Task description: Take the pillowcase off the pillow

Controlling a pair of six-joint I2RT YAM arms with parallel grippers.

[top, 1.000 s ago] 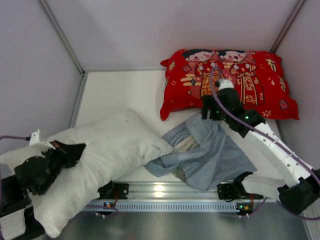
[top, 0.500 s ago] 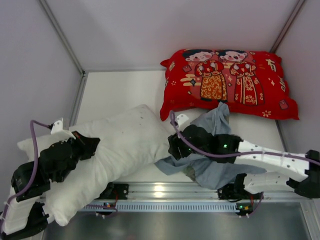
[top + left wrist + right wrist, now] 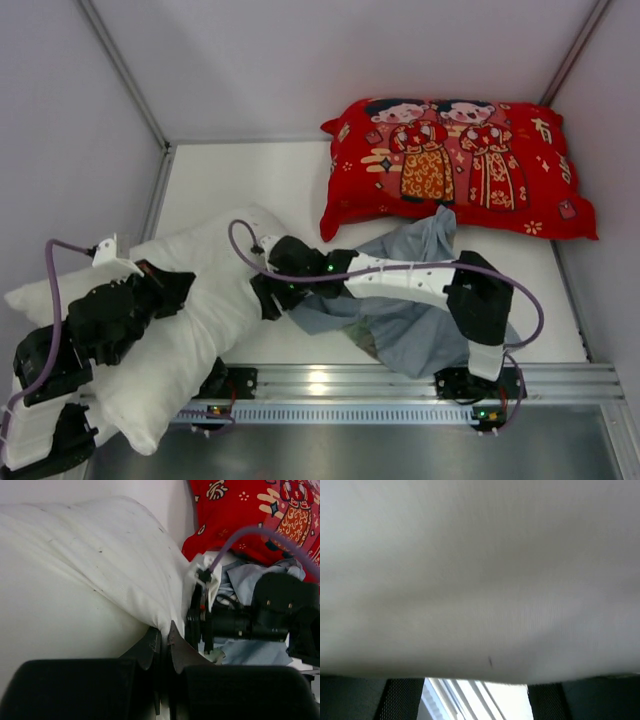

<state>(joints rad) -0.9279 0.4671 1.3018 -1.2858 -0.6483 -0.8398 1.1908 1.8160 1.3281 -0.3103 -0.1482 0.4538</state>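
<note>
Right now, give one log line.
left gripper shut on white pillow | right gripper open at its end | blue-grey pillowcase off

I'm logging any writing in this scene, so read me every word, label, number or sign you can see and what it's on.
Nothing is clear enough to quote.
On the red pillow: one gold sign like a Chinese character near its upper right corner, too small to read.
On the white pillow: no text.
On the pillowcase: no text.
On the left arm and right arm: no readable label.
</note>
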